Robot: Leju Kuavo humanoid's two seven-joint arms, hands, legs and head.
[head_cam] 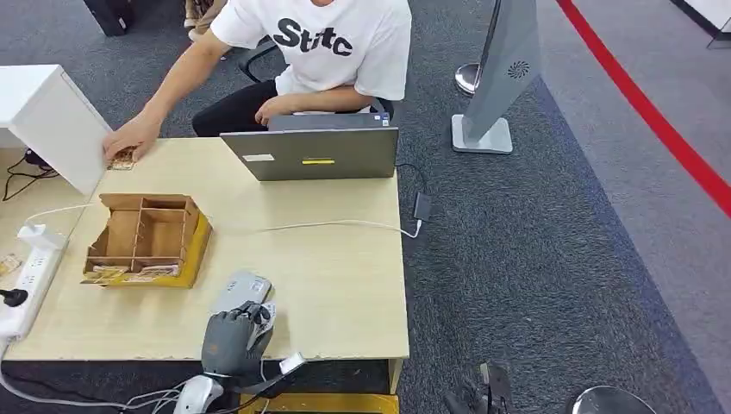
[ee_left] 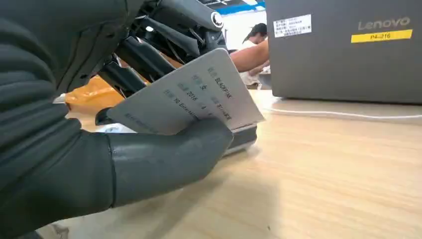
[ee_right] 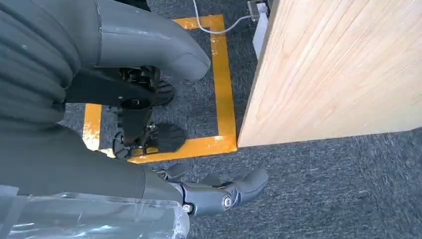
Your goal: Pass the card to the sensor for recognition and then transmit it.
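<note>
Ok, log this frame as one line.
stage: card at sensor | left hand: holds card over grey sensor | right hand: hangs beside table, holds nothing | person's hand: on table's far corner

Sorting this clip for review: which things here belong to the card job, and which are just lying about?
Job: card, held by the left hand; grey sensor under it.
Lying about: laptop, cardboard organizer, power strip, white cable.

Office or lab space, grey carpet (head_cam: 552, 241), wooden desk (head_cam: 336, 276), laptop (head_cam: 312, 153), floor tape (head_cam: 646, 108), seated person (head_cam: 319, 52)
</note>
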